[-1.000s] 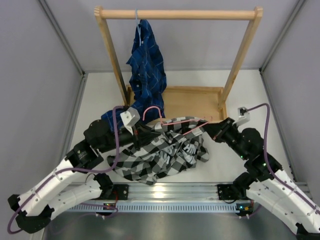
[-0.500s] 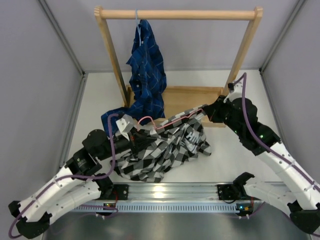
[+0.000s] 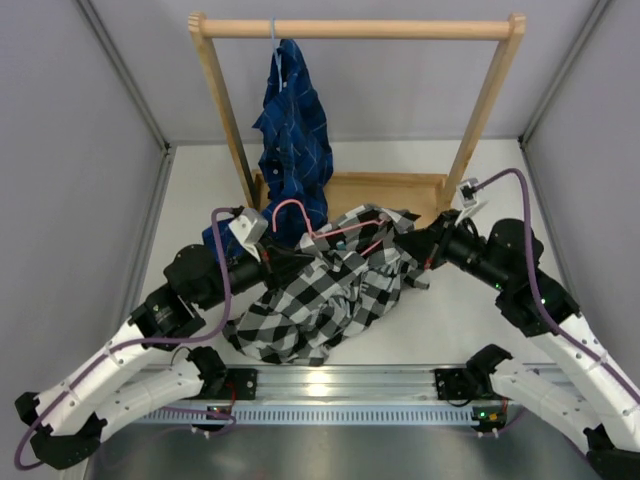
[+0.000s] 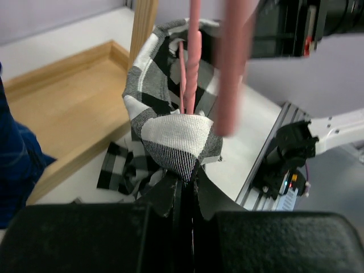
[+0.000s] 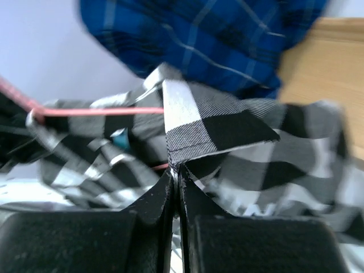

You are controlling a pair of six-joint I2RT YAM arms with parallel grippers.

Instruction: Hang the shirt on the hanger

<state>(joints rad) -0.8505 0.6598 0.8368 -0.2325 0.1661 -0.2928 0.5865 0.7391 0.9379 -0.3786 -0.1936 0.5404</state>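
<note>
Shirt [image 3: 330,300] hangs between left end effector [image 4: 185,181] and right end effector [image 5: 175,170], both clamping it.

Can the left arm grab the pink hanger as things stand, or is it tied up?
Probably not yet. The hanger rises bare right in front of the left arm, with nothing between them, but that arm's jaws are shut on a fold of the shirt. It would likely have to release the fabric first.

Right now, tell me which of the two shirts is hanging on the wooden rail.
The dark blue shirt, on a light blue hanger; the checked shirt is pinched by the left gripper and right gripper.
</note>
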